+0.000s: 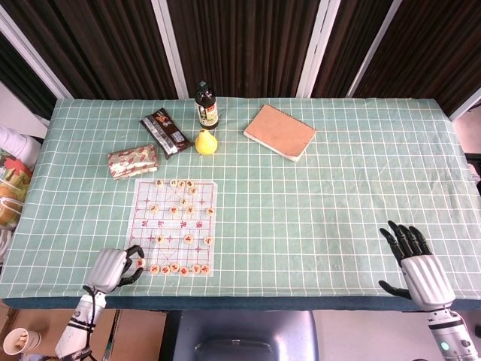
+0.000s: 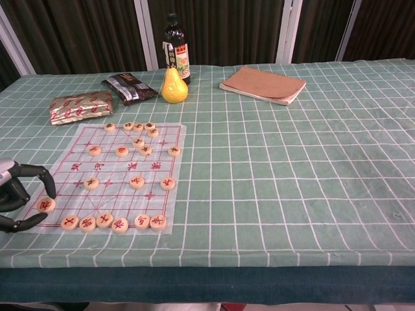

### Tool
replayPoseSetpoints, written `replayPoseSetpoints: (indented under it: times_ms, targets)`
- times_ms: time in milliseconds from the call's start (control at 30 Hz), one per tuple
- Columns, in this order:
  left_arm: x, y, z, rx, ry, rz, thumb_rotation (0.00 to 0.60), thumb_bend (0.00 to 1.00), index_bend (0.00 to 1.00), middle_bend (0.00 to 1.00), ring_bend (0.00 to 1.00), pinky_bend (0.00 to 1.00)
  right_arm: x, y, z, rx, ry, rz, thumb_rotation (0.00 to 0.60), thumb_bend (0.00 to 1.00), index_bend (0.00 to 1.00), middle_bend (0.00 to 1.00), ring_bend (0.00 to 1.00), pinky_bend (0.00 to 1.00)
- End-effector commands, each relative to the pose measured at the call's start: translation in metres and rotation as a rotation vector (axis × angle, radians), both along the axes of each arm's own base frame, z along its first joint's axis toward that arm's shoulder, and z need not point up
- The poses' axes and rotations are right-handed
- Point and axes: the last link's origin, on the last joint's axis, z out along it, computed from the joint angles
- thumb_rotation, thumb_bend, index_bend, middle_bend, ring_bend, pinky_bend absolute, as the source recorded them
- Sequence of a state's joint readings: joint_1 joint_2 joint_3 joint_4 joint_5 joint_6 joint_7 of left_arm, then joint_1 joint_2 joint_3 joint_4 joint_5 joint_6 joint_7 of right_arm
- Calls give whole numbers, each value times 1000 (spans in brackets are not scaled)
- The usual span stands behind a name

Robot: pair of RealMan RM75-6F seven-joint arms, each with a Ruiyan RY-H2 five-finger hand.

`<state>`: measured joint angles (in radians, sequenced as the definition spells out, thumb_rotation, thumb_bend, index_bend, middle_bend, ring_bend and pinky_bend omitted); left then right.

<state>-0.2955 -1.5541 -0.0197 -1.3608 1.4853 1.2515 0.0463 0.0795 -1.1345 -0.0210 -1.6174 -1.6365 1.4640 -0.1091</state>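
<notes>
A translucent chess board sheet (image 1: 170, 226) (image 2: 117, 194) lies on the green checked cloth at the front left, with several round wooden pieces on it. My left hand (image 1: 110, 268) (image 2: 14, 196) is at the sheet's near left corner. It pinches one chess piece (image 1: 140, 262) (image 2: 45, 205) between a fingertip and thumb, a little above and left of the front row of pieces (image 1: 179, 268) (image 2: 111, 222). My right hand (image 1: 418, 263) hovers near the front right edge of the table, fingers spread, holding nothing. The chest view does not show it.
At the back stand a dark bottle (image 1: 205, 105) (image 2: 175, 45) and a yellow pear (image 1: 206, 142) (image 2: 173, 87). A brown notebook (image 1: 279, 132) (image 2: 262, 84), a dark snack packet (image 1: 165, 131) (image 2: 130, 89) and a patterned pack (image 1: 132, 161) (image 2: 81, 107) lie nearby.
</notes>
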Motion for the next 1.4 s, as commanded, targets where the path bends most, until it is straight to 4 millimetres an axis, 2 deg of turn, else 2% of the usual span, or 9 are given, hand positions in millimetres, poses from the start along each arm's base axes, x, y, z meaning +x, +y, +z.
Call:
replayPoseSetpoints:
  times_ms: [33,133,267,467,800,1033,1400]
  targets:
    - [11,9,7,30,-20,-15,600,338,560,1000,1000,1000,0,0,0,1,0,1,600,173,0,0,0,0]
    - [27,21,9,58,-66,-20,600,346,560,1000,1000,1000,1,0,-2,3,4,0,600,174,0,0,0,0]
    - [43,35,1,48,-63,-18,600,351,558,1000,1000,1000,1,-1,-2,2,4,0,600,174,0,0,0,0]
    - [55,48,-11,17,-23,3,600,349,531,1000,1000,1000,0,-1,-1,3,3,-2,600,174,0,0,0,0]
    - [60,43,-22,-24,-5,7,600,343,509,1000,1000,1000,-2,1,3,-4,-5,-10,600,174,0,0,0,0]
    - [69,49,-36,-42,4,9,600,345,506,1000,1000,1000,-2,1,3,-1,-5,-14,600,174,0,0,0,0]
    - [63,54,-42,-50,32,36,600,350,502,1000,1000,1000,-4,1,5,-5,-5,-20,600,174,0,0,0,0]
